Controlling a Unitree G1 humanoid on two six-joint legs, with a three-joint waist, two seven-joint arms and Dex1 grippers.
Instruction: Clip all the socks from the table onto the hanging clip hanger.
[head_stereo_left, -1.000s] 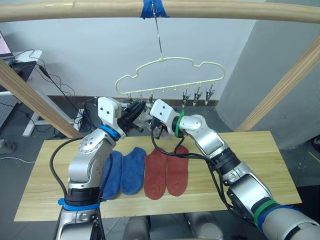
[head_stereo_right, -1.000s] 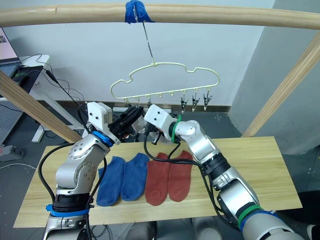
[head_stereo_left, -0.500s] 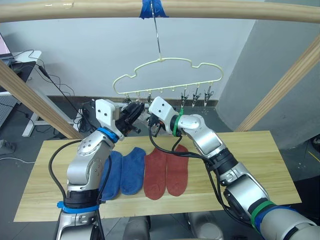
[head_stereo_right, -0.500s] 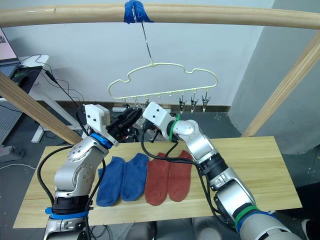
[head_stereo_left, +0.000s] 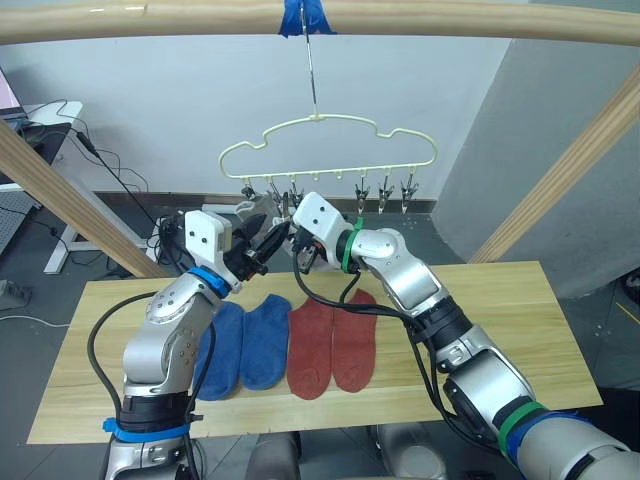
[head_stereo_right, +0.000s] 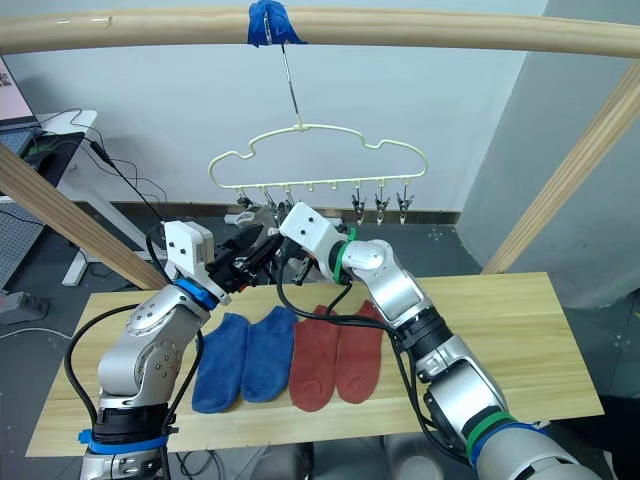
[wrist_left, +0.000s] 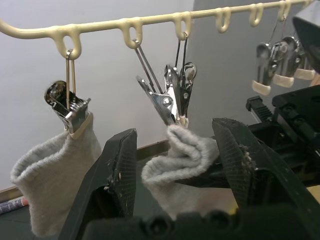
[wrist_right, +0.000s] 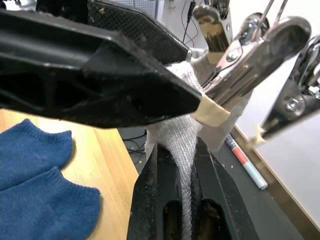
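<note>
On the desk (head_stereo_left: 480, 330) nearest us lie two blue socks (head_stereo_left: 245, 345) and two red socks (head_stereo_left: 330, 345). Above, our right hand (wrist_right: 180, 200) clenches a grey sock (wrist_left: 187, 155) under the clip hanger (head_stereo_left: 330, 150); our left hand (wrist_left: 180, 175) is released around it.

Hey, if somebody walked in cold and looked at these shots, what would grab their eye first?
Probably the two grippers meeting just under the clip hanger, the right gripper shut on a light grey sock held up to a metal clip. Beside it, another grey sock already hangs from the end clip. Below on the table lie two blue socks and two rust red socks, side by side.
</note>
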